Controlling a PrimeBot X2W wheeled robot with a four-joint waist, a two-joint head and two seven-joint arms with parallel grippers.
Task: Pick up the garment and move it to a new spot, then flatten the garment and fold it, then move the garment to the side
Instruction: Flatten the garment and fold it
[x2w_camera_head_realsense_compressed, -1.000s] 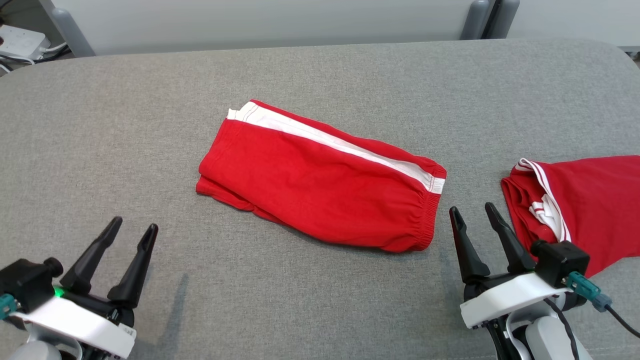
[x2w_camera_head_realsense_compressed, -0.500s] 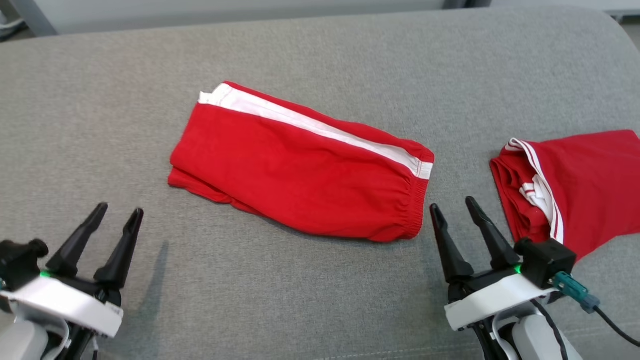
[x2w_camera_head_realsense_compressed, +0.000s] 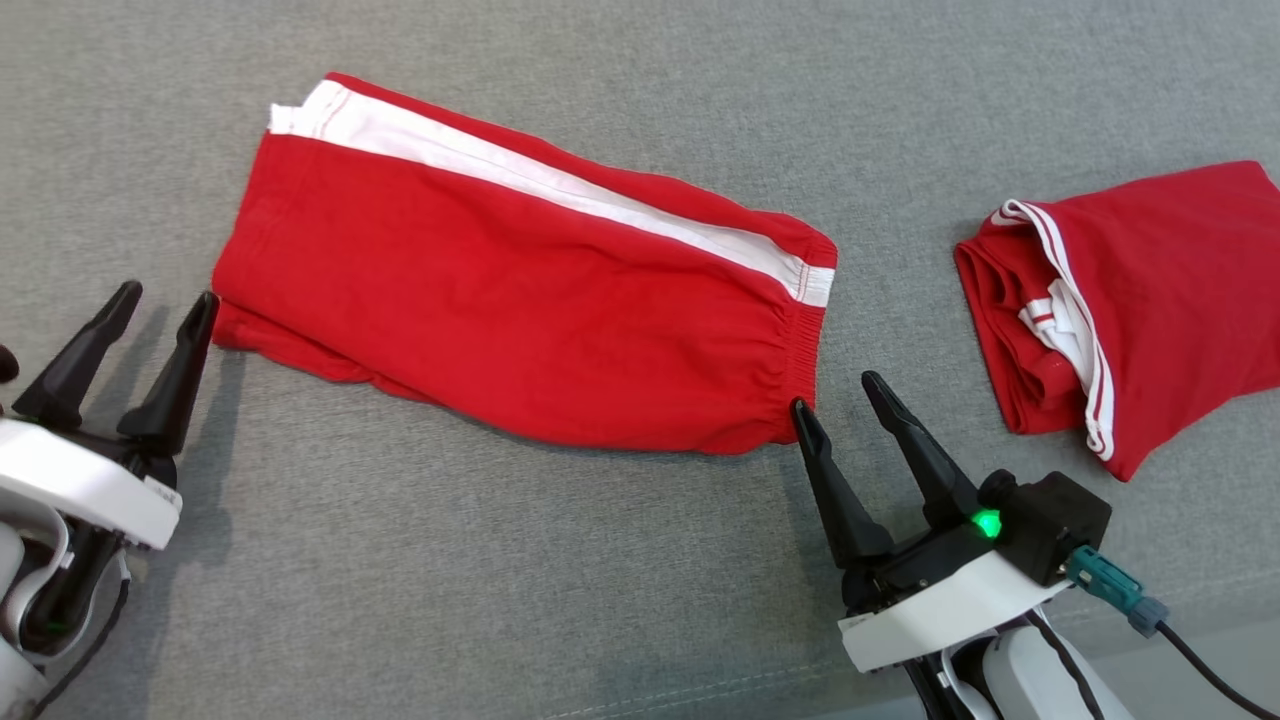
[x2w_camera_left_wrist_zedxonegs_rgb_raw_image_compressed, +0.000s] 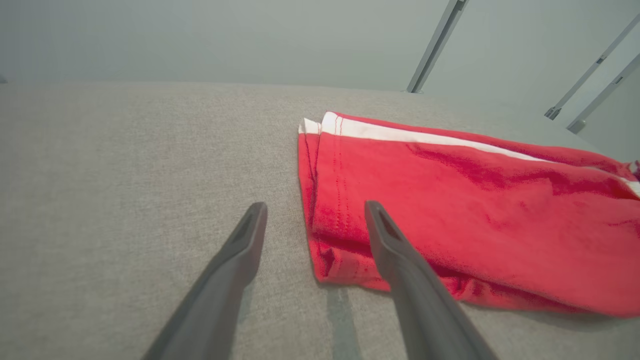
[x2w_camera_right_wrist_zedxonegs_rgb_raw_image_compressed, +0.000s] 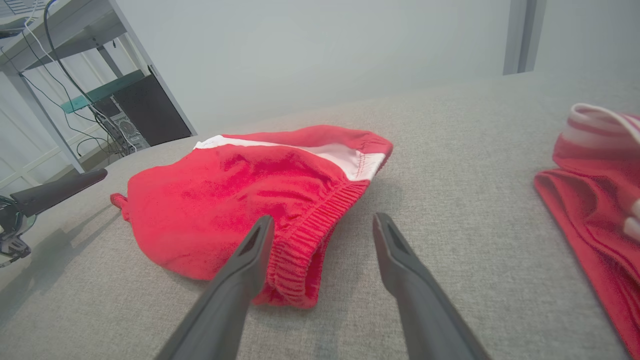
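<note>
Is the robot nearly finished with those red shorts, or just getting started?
The red shorts with a white side stripe lie flat, doubled over, on the grey fabric surface. Open left gripper and right gripper sit at either end, holding nothing. Gripping and moving remain.

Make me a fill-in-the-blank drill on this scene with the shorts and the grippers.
The shorts are red with a ____ stripe along one side.
The left gripper and the right gripper both stand ____.
The waistband lies nearest the ____ gripper.
Missing words: white; open; right.
</note>
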